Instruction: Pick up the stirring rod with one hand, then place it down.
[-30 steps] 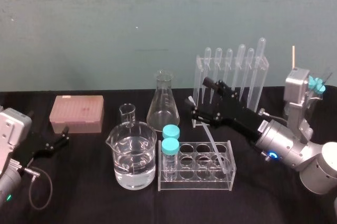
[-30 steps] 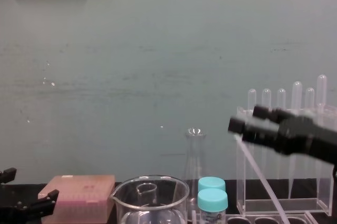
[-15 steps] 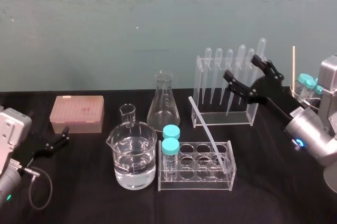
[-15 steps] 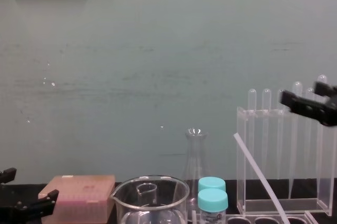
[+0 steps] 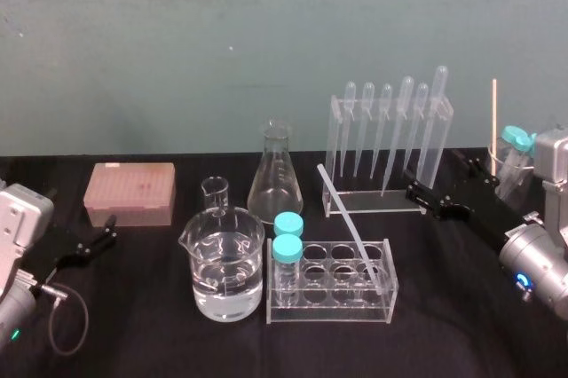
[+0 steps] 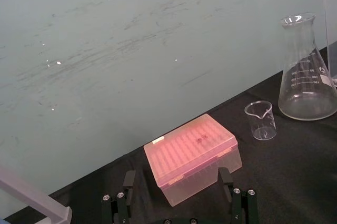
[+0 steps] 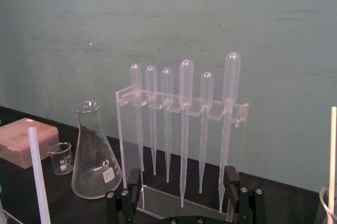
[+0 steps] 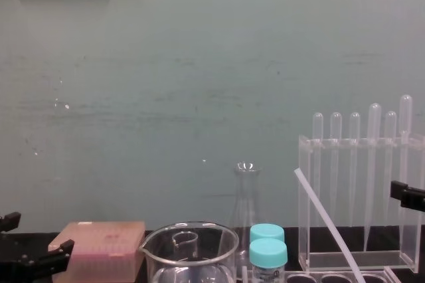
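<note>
Black cloth covers the table (image 5: 133, 334) in front of a pale green wall. One second ago my right gripper (image 5: 433, 174) was over the clear tube rack (image 5: 330, 305), at the upper part of the stirring rod (image 5: 353, 227). Half a second ago it was already raised and away, in front of the pipette rack (image 5: 383, 193). Now it is lower and further to my right, beside that rack and well apart from the rod. Its jaws stand wide apart with nothing between them.

The rod did not move in this last half second. It leans in the tube rack: its lower end sits in a well at the right end, though I cannot tell which row. Its upper end points up and to the left, toward the conical flask (image 5: 275, 178). It is tilted, not upright, and nothing holds it.

I judge that the placing is done and my right arm is only retreating. My left gripper (image 5: 105, 232) is parked at the left edge of the table, near the pink tip box (image 5: 130, 192), its jaws open and empty
</note>
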Tool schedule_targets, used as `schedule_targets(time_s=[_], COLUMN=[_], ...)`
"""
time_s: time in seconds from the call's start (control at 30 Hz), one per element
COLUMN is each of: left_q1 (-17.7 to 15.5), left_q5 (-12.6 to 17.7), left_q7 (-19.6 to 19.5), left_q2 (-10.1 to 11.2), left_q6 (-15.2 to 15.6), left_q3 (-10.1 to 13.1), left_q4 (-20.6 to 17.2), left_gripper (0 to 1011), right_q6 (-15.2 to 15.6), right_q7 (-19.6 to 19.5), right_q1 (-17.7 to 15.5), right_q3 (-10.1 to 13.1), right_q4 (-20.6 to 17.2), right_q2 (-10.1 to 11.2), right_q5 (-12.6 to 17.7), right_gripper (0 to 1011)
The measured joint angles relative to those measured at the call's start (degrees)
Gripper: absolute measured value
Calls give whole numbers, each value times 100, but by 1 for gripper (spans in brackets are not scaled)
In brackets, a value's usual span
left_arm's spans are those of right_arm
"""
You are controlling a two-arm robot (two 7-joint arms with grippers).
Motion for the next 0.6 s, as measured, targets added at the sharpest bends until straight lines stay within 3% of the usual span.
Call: schedule_targets(time_s=[0.6], left_q1=[0], left_q5=[0], left_q7=[0], left_q2=[0], left_q6=[0], left_q3=[0], left_q4=[0], left_gripper=[1000], right_q6=[-108], right_q7=[65], right_q1=[39], right_q3=[-17], right_q4=[27], right_q2=[6], right_q5=[14], right_gripper=[1003])
